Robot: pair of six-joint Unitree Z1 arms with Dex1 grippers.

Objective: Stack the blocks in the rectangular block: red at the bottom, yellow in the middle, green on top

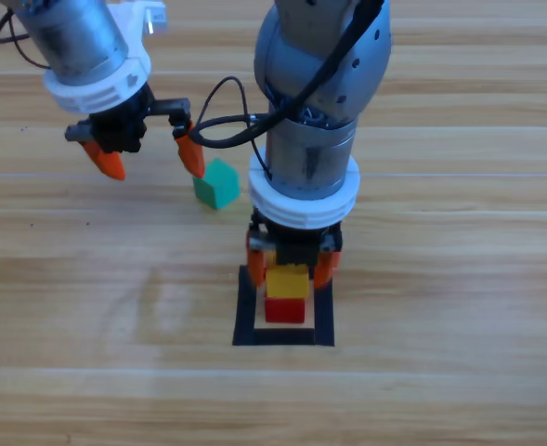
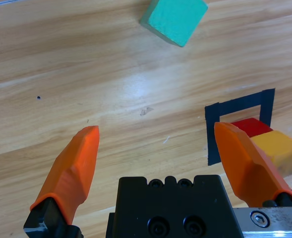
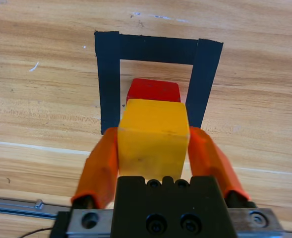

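Observation:
The red cube [image 1: 285, 309] [image 3: 153, 90] sits inside the black tape rectangle [image 1: 246, 316] [image 3: 108, 89]. My right gripper [image 1: 289, 265] [image 3: 153, 144] is shut on the yellow cube [image 1: 288, 282] [image 3: 153, 139], holding it just above and slightly behind the red one. The green cube [image 1: 216, 183] [image 2: 174, 20] rests on the wood behind and left of the rectangle. My left gripper [image 1: 152, 160] [image 2: 158, 148] hangs open just left of the green cube, holding nothing. In the left wrist view the yellow cube [image 2: 279, 148] and the red cube [image 2: 250, 126] show at the right edge.
Bare wooden table [image 1: 459, 279] surrounds the rectangle on all sides. The right arm's grey body [image 1: 319, 93] stands over the area behind the rectangle, close to the green cube.

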